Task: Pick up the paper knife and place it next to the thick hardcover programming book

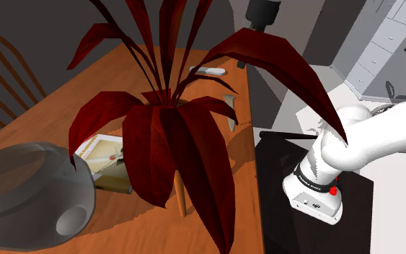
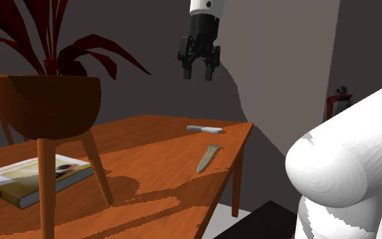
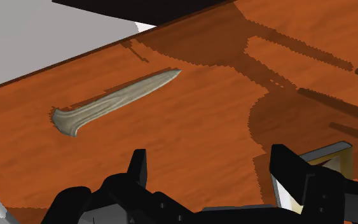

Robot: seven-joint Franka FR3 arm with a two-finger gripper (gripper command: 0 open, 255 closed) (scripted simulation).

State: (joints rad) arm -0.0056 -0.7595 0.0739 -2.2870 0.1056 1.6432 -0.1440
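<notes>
The gripper [image 2: 199,70] is hanging high above the table [image 2: 148,139], its fingers [image 3: 139,167] standing apart and holding nothing. The paper knife [image 2: 208,157] is lying flat near the table's edge, well apart from the book [image 2: 36,178], which is resting beside the plant stand [image 2: 45,190]. A small white object [image 2: 205,128] is lying near the knife.

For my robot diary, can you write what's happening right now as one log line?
stage: knife not yet picked | gripper: open, empty, above table | paper knife: flat on table | book: flat, apart from knife
</notes>
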